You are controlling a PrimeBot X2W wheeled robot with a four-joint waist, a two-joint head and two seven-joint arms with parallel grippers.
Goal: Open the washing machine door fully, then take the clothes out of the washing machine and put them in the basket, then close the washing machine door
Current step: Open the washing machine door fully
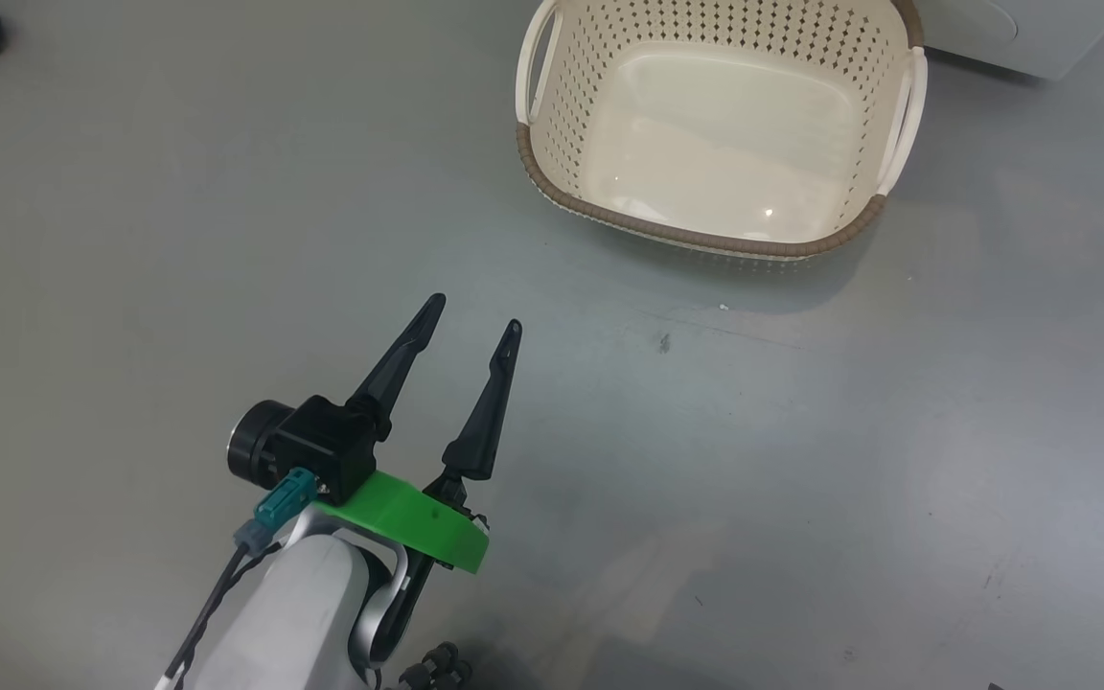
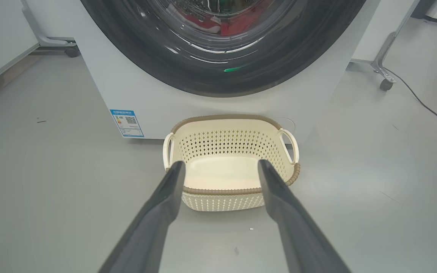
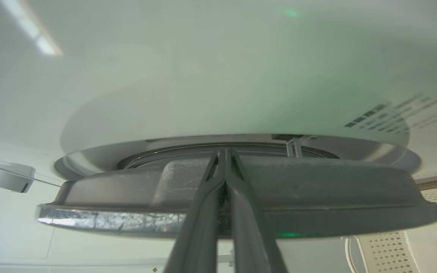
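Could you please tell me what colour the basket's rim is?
Brown rim on a cream basket; clearest in the head view.

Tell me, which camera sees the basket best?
The head view: the basket is big, unblocked, and you can see it's empty inside. The left wrist view shows it smaller, behind the left claw's fingers. The right wrist view catches just a corner.

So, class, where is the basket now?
In the left wrist view the basket stands on the floor before the washing machine, below its door, just beyond the open left gripper.
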